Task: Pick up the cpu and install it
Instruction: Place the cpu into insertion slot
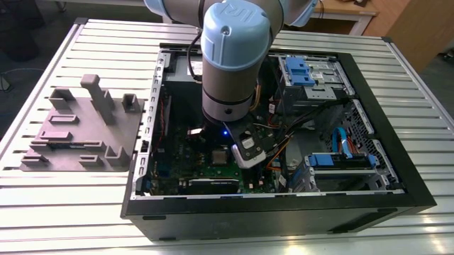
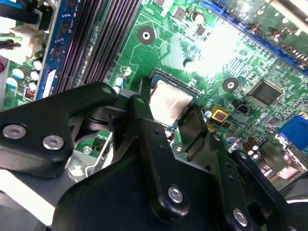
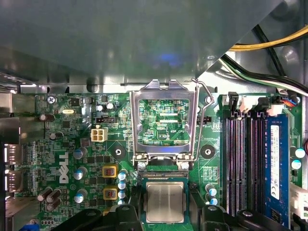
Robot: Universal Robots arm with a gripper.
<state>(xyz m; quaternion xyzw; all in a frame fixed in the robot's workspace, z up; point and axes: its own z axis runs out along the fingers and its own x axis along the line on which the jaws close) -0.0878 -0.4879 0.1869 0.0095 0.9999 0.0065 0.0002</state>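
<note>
My tool point(image 2: 171, 119) is matt black. The cpu point(image 3: 165, 202) has a brushed silver metal top, the socket frame point(image 3: 163, 91) is shiny bare metal, and the worktop point(image 1: 71, 212) is ribbed pale metal.

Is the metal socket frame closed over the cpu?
No: in the first wrist view the socket frame lies swung open, and the cpu sits uncovered next to its hinge.

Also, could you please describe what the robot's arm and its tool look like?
The arm is a thick silver-grey cylinder with rounded pale blue caps at its joints and a small blue light near the wrist. The tool is black, built of angular link plates joined by silver screws, as the second wrist view shows.
</note>
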